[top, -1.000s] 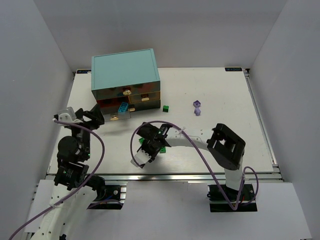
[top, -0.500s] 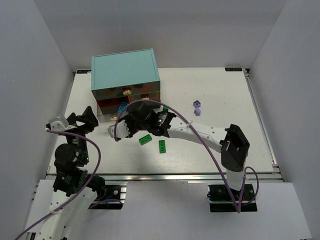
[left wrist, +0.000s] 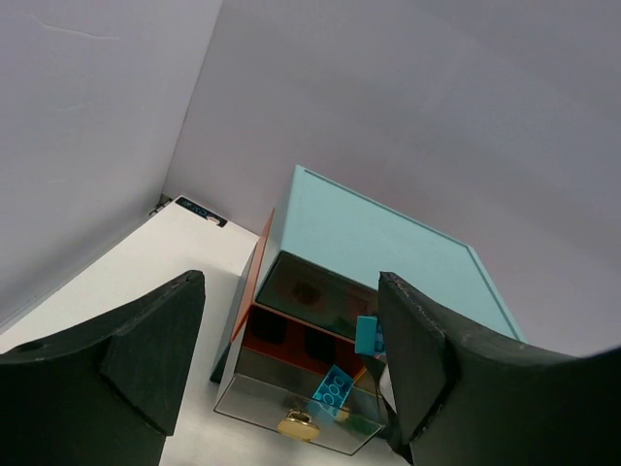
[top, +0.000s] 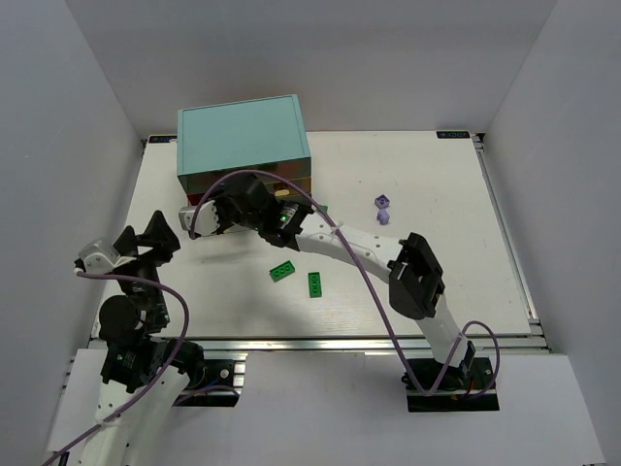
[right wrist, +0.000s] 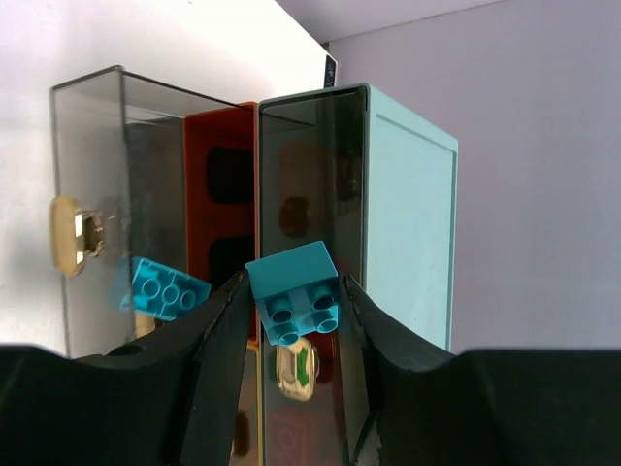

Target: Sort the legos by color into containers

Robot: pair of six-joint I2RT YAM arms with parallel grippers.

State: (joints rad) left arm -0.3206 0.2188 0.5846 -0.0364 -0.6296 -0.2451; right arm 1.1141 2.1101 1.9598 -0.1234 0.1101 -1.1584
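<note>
One cyan brick (right wrist: 289,282) is pinched by the right gripper (right wrist: 291,325), jaws half closed, over the pulled-out drawer (right wrist: 146,175) (a matching brick (right wrist: 167,288) lies inside). Dropping it likely needs only opening. Aside, the left gripper (left wrist: 291,282) gapes wide, empty.

Right arm (top: 340,243) hides most drawers (top: 296,186); left fingers (left wrist: 146,349) cropped.

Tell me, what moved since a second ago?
The right gripper, clamped on a small cyan plastic brick, swung from the table's near middle away and left to the pulled-out translucent drawer of the teal cabinet. The open left gripper drew back leftward, away from the cabinet. The two flat green bricks and the lavender pieces stayed put.
</note>
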